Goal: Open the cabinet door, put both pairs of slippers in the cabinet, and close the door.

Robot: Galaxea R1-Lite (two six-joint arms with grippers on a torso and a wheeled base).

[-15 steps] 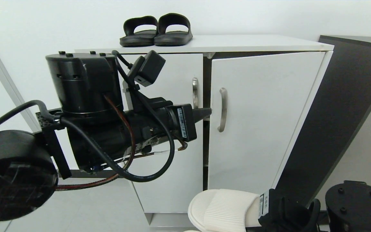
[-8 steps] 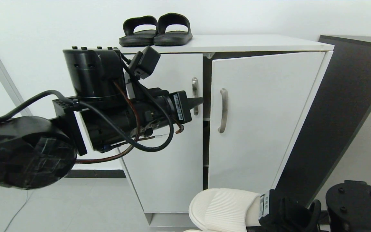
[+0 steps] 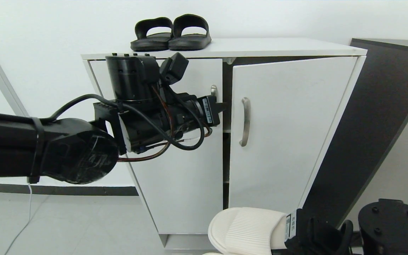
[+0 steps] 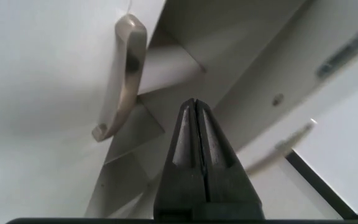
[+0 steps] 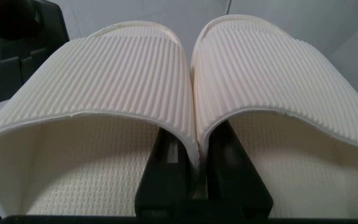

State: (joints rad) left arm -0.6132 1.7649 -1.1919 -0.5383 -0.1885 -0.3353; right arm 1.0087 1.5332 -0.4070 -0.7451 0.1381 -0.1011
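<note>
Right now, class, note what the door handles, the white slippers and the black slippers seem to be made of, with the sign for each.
The door handles look like brushed metal: grey satin sheen, soft highlights. The white slippers seem soft foam or rubbery plastic: matte cream, fine ribbed straps, pebbled insoles. The black slippers seem moulded rubber or plastic: matte, smooth, one-piece.

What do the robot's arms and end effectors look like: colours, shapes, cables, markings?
The left arm is black, with a rounded casing, a cylindrical housing and black and reddish-brown cables. Its end effector has slim tapered black fingers and a white label. The right end effector is black, also labelled.
</note>
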